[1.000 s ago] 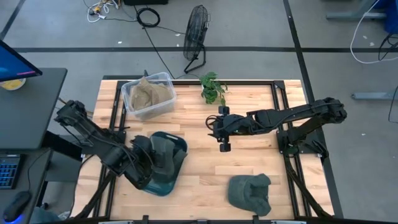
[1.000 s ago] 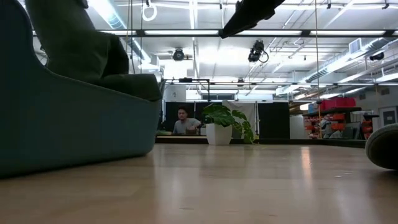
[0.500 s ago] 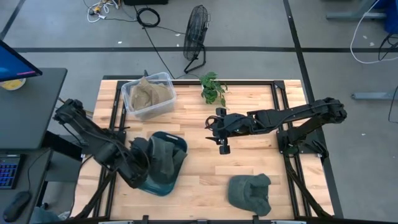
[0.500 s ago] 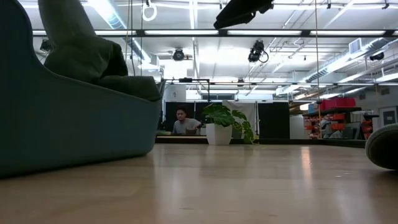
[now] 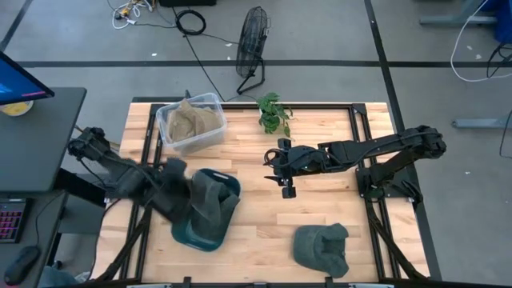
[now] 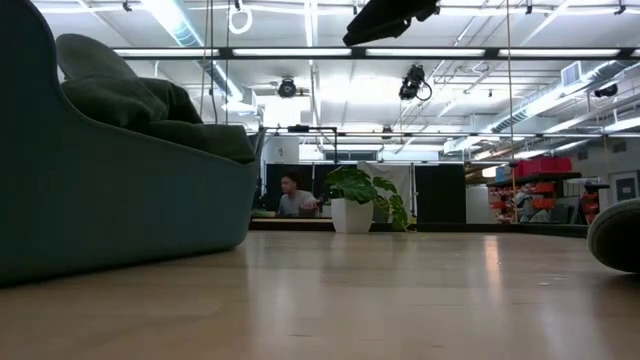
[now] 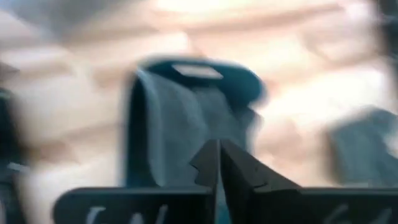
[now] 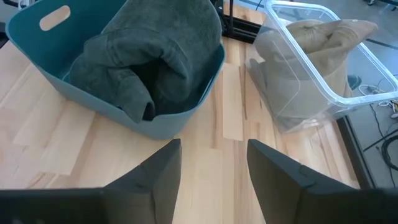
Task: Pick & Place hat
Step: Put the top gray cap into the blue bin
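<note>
A dark green hat (image 5: 210, 200) lies bunched inside a teal bin (image 5: 194, 237); the right wrist view shows this hat (image 8: 149, 56) filling the bin (image 8: 155, 121). In the low view the hat (image 6: 125, 98) rises over the bin's wall (image 6: 120, 200). A second green hat (image 5: 322, 246) rests flat on the table near its near edge. My left gripper (image 5: 182, 196) is just left of the bin, blurred, and looks shut on nothing (image 7: 216, 152). My right gripper (image 5: 286, 178) hovers open over the table's middle (image 8: 214, 149).
A clear plastic tub (image 5: 190, 122) holding tan cloth stands at the far left, also seen in the right wrist view (image 8: 317, 62). A small potted plant (image 5: 274, 112) sits at the far edge. Bare wood lies between the bin and the second hat.
My left gripper has drawn back from above the bin toward the table's left and far side, moving fast. The hat, which stood tall above the bin's rim, has sunk lower into the bin. My right gripper barely shifted.
</note>
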Robot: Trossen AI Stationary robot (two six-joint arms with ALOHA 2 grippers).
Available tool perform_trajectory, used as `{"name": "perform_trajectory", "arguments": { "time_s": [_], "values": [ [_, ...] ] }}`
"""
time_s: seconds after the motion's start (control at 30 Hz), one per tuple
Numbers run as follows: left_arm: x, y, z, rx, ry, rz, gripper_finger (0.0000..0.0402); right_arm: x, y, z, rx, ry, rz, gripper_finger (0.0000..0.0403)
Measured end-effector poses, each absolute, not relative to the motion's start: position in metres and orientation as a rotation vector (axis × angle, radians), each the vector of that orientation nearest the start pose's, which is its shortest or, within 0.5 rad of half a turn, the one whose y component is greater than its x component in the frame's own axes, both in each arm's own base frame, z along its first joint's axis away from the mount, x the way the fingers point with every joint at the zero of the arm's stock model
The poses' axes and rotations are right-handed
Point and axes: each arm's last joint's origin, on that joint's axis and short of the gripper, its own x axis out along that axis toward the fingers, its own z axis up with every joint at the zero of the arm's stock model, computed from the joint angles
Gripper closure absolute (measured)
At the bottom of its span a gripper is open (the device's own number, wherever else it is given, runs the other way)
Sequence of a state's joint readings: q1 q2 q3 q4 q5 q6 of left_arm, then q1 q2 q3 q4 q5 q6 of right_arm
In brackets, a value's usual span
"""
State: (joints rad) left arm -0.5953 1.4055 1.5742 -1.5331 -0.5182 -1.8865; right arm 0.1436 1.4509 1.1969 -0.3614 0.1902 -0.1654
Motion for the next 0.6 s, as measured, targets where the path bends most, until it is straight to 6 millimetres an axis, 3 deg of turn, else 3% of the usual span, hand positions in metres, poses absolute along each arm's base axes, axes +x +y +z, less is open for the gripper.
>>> {"name": "perform_trajectory", "arguments": {
  "time_s": [0.17, 0.3, 0.5, 0.6],
  "values": [
    [0.21, -0.085, 0.367, -0.829, 0.811, 0.986, 0.0395, 0.317, 0.04, 0.307, -0.262, 0.61, 0.005, 0.0216],
    [0.22, -0.063, 0.365, -0.839, 0.907, 1.009, 0.0399, 0.317, 0.04, 0.307, -0.262, 0.61, 0.005, 0.0216],
    [0.234, -0.044, 0.355, -0.865, 1.021, 1.043, 0.0399, 0.317, 0.04, 0.307, -0.236, 0.609, -0.003, 0.0216],
    [0.239, -0.04, 0.34, -0.885, 1.089, 1.088, 0.04, 0.317, 0.04, 0.307, -0.209, 0.608, -0.012, 0.0216]
  ]
}}
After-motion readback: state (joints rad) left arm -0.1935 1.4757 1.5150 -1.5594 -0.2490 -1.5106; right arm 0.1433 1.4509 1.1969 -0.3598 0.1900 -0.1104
